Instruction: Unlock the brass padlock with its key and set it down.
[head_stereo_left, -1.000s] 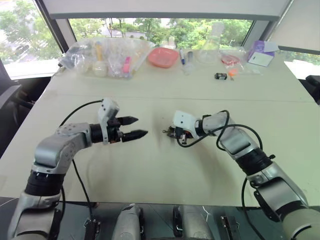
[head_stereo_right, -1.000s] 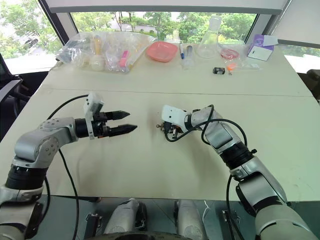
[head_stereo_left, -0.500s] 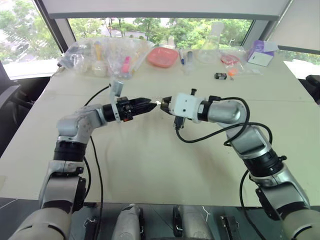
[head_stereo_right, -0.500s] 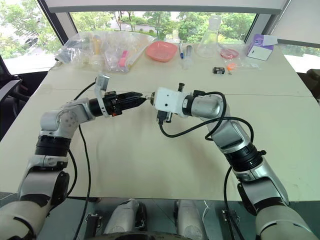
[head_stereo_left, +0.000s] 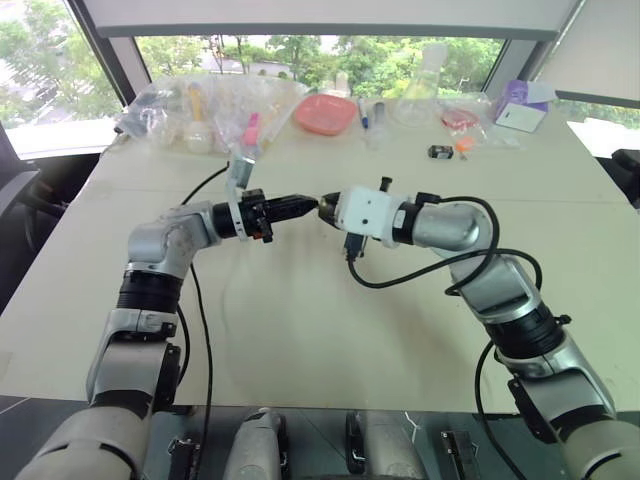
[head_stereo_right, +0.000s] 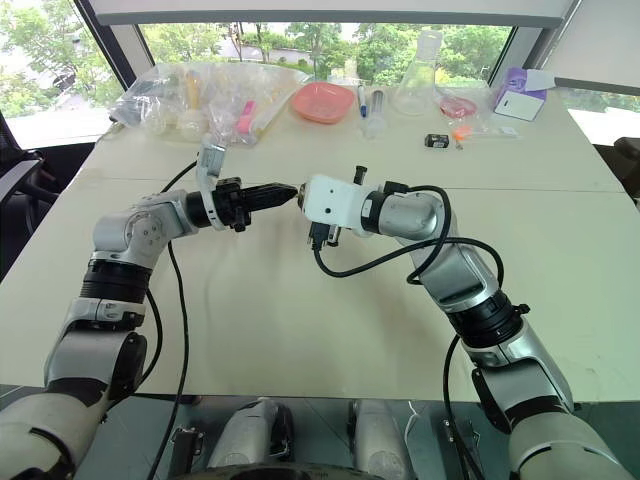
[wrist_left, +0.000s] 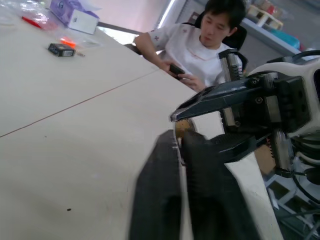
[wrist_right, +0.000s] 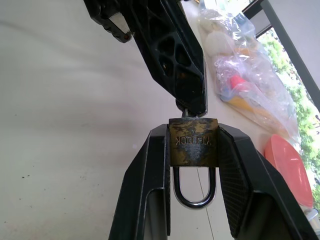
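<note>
Padlock sitting clamped in right pincer, shackle toward the wrist; we are seeing left pincer closed at its keyway end, key hidden.

Pink tray and plastic bags on table.

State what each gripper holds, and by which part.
The right gripper clamps the brass padlock by its body's two sides. The left gripper is shut at its keyway end, on the key.
</note>
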